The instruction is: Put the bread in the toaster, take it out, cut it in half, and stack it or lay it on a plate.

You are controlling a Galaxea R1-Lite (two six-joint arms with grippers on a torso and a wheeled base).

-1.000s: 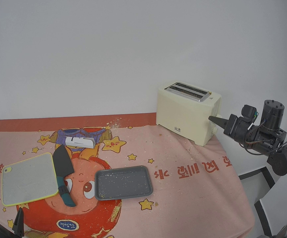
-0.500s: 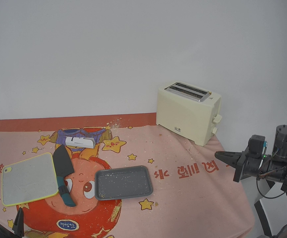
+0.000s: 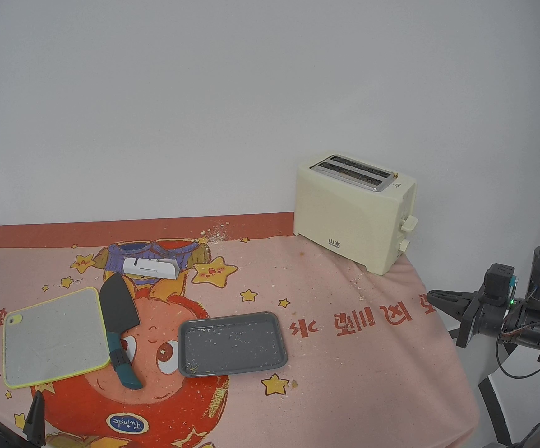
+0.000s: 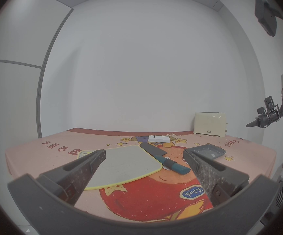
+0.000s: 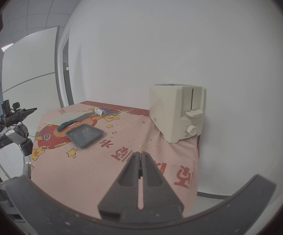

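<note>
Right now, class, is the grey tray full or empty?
Empty of bread: the grey tray holds only scattered crumbs on its bare floor.

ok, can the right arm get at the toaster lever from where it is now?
Probably yes. The right gripper hangs shut just beyond the edge of the table, and the lever on the toaster faces that side with nothing between them.
</note>
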